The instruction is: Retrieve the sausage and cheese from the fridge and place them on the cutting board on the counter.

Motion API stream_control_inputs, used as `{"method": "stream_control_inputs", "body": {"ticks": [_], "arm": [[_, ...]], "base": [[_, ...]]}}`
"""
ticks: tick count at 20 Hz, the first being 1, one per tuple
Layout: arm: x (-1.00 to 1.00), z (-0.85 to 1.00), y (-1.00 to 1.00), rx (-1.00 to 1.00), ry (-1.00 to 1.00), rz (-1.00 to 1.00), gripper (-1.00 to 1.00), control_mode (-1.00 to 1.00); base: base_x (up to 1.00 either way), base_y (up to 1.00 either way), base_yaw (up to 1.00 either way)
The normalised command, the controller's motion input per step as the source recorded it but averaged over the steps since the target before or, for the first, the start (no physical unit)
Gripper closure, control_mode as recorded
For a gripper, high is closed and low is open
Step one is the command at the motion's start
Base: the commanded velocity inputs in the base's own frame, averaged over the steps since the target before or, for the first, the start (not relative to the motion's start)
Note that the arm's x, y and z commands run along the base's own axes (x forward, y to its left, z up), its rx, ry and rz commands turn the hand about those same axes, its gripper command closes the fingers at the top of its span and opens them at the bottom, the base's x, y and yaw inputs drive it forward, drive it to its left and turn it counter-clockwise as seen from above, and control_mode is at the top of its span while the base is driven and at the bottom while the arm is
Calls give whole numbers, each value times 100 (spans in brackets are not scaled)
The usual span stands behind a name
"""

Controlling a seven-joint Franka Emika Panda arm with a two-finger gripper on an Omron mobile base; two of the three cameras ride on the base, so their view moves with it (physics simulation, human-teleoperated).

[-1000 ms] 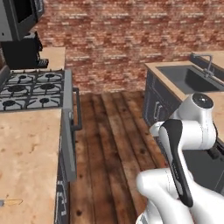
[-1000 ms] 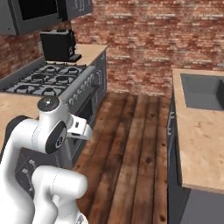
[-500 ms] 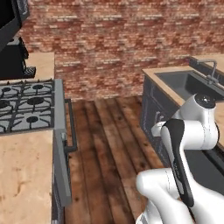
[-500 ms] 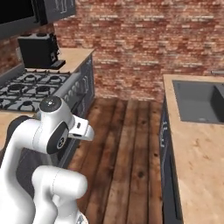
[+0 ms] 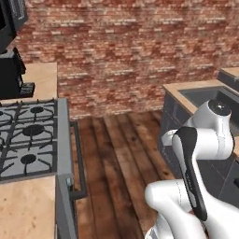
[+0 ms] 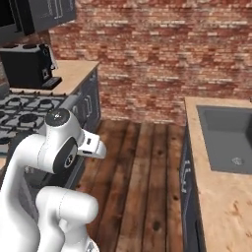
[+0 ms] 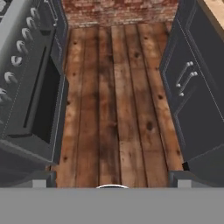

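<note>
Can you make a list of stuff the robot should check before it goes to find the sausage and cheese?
1. Pincer open, nothing in it: ok.
2. Wooden floor ahead free of things to bump: ok.
3. Stove on one side, counter with the sink on the other, aisle between them passable: ok.
4. Fridge found: cannot tell.
5. Sausage and cheese spotted: cannot tell.
6. Cutting board spotted on the counter: cannot tell.
</note>
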Motion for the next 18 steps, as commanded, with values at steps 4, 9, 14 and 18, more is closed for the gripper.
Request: {"method": "stream_control_inputs", "body": {"ticks": [4,9,14,18], "arm": [[0,0,0,0,0,0,-100,100],[0,0,0,0,0,0,-100,100],[0,0,0,0,0,0,-100,100],[0,0,0,0,0,0,-100,100]], "base": [[89,3,0],[88,4,0],[93,1,0],[94,0,0]]}}
